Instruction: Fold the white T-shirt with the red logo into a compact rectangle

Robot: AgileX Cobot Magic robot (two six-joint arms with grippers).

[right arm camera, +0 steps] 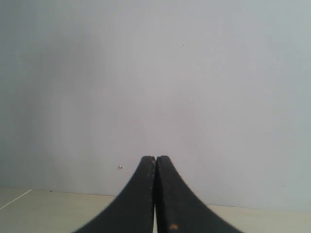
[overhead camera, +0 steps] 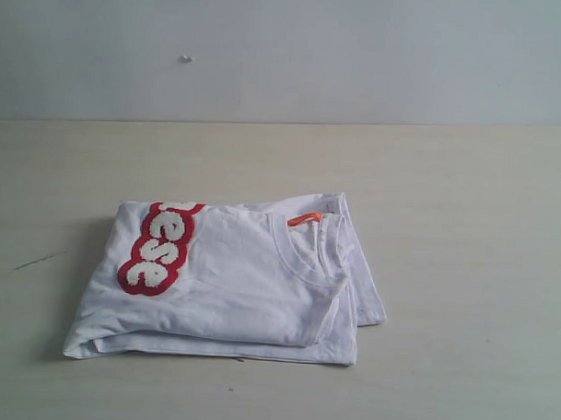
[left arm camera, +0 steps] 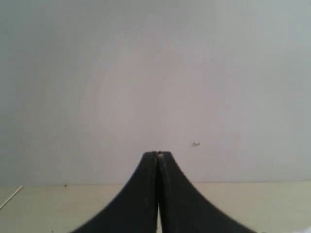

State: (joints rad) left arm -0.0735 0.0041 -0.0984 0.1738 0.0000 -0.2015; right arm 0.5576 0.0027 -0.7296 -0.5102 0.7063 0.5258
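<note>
Stacked hems of the white T-shirt are lying nearest the lens, the garment sitting as a rough rectangle left of centre on the pale table. Its red logo is wrapping over the far-left fold, only some letters showing, while the ribbed collar and orange neck tag are facing up toward the right. Cotton like this is likely handling light, limp and prone to sliding layer over layer. Pinching all layers at a corner or folded edge looks the safest hold, away from the thicker logo patch. Outside the exterior view, the left gripper and right gripper are each pointing at the bare wall, fingers pressed together on nothing. Nothing is crowding the shirt, though a flap at its right edge seems to be poking out in the soft view.
</note>
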